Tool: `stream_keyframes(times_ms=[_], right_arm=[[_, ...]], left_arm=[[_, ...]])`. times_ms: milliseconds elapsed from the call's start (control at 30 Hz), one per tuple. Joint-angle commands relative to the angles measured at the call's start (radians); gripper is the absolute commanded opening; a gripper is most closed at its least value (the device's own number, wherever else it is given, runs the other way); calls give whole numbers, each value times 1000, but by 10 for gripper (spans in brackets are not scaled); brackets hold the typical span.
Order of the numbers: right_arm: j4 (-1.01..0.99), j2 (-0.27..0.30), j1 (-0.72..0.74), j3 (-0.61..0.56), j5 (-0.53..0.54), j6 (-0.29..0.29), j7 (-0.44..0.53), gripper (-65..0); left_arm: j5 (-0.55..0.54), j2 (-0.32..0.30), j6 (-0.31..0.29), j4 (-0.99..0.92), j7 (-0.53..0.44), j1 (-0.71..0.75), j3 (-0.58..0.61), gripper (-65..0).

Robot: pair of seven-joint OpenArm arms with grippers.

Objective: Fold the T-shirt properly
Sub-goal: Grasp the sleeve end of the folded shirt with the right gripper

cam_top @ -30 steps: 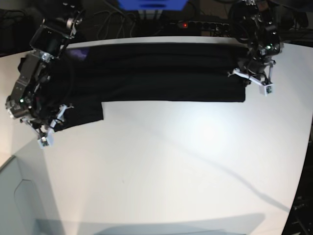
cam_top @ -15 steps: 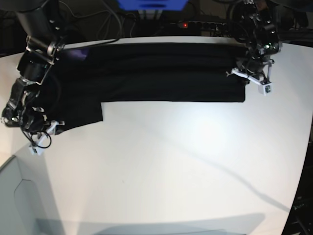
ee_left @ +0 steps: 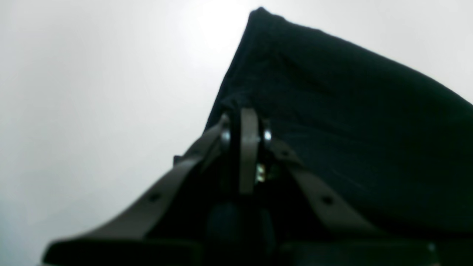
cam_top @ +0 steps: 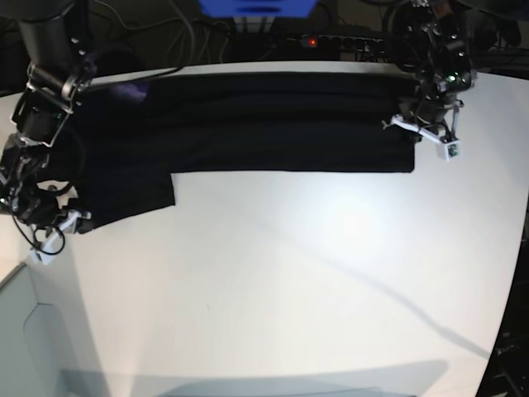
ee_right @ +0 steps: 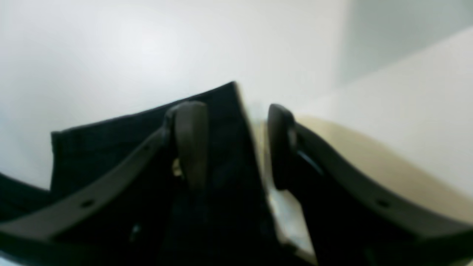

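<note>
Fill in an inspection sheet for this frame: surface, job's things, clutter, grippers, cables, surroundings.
Surface: white table, bare in front.
Job's things: black T-shirt lying as a long band along the far edge, one flap reaching nearer at the right arm's end.
Clutter: nothing seen.
Grippers: left gripper shut on the T-shirt's corner; right gripper open, fingers straddling the cloth edge.
Cables: dark leads and a power strip behind the table.
Surroundings: blue object at the back; dim.

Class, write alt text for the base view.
A black T-shirt lies folded in a long band across the far side of a white table. The left tool is shut on its one end; the right tool is open at the other.
</note>
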Motion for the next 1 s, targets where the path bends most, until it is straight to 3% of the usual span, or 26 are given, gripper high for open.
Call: stream_keyframes(times_ms=[0, 433, 967], right_arm=[[15, 22, 26, 2, 33, 3, 13, -377], [11, -7, -5, -7, 31, 3, 36, -377], [11, -1, -5, 2, -27, 3, 101, -377]], left_arm=[[-7, -10, 3, 18, -14, 3, -5, -645], [-7, -10, 3, 21, -12, 3, -5, -645], [-7, -10, 3, 22, -11, 4, -5, -645]])
